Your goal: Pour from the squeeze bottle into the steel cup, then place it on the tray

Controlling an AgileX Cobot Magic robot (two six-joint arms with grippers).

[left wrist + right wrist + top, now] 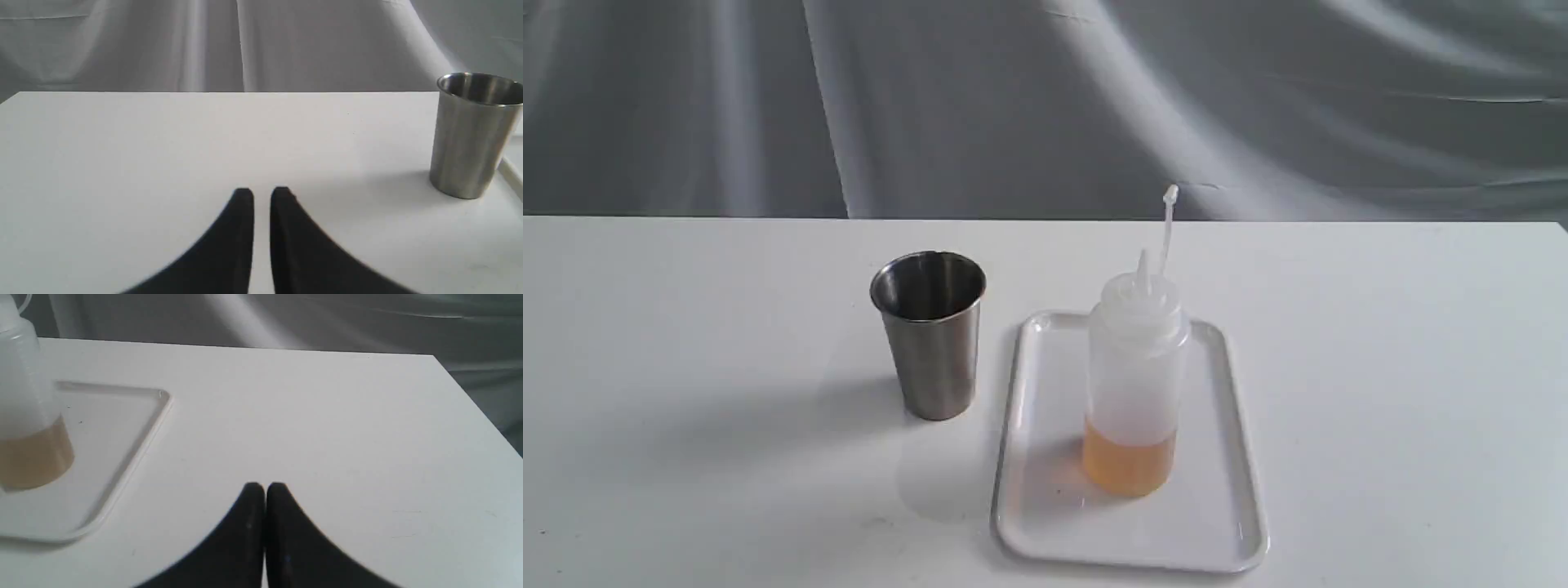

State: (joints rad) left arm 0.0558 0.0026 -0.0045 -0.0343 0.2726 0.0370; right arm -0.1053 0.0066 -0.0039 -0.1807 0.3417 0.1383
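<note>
Translucent whitish plastic squeeze bottle [1131, 367], with a pointed nozzle, a thin cap strap sticking up and amber liquid in its lowest part, stood upright on a flat white rectangular tray [1045, 523] with a low rim. Just left of the tray in the exterior view, a plain brushed stainless-steel cup [931, 343] stood upright on the white table [686, 327], apart from the bottle. The left gripper [261, 196] was over bare table, its black fingers nearly together with a thin gap between them. The right gripper [265, 490] had its fingers pressed together, holding nothing.
</note>
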